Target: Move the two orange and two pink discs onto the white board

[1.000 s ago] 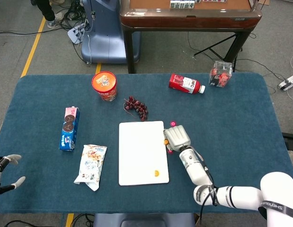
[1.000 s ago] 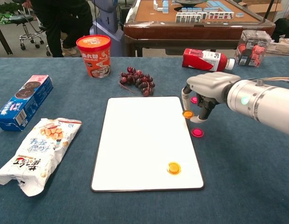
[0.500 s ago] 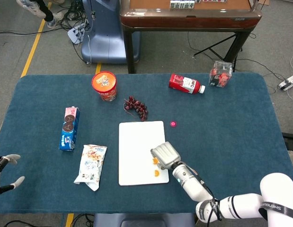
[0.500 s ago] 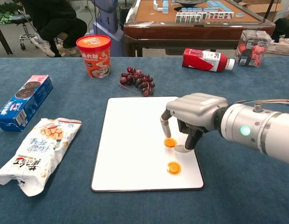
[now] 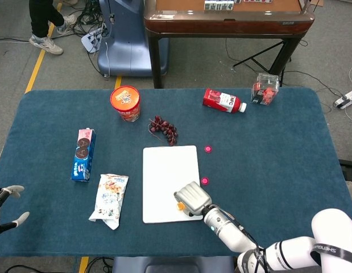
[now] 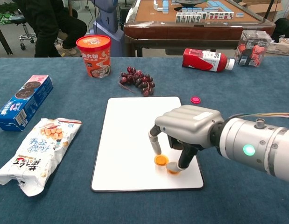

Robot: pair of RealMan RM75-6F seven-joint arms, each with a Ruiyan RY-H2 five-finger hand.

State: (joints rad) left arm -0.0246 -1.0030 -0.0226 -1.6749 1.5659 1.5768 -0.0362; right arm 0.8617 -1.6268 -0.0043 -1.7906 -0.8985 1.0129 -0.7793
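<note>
Since a second ago, the orange disc (image 6: 160,160) has travelled from the white board's (image 6: 130,135) 3 o'clock edge to its lower middle, pinched by the right hand (image 6: 174,140). Releasing carelessly could knock the second orange disc (image 6: 172,170) off. Left hand (image 5: 8,205) hangs open above the blue tabletop (image 5: 266,148); pink discs (image 5: 205,181) wait beside the board.

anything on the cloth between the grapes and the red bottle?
Head view: only bare blue cloth between the grapes and the red bottle. The nearest pink disc lies below that line.
</note>
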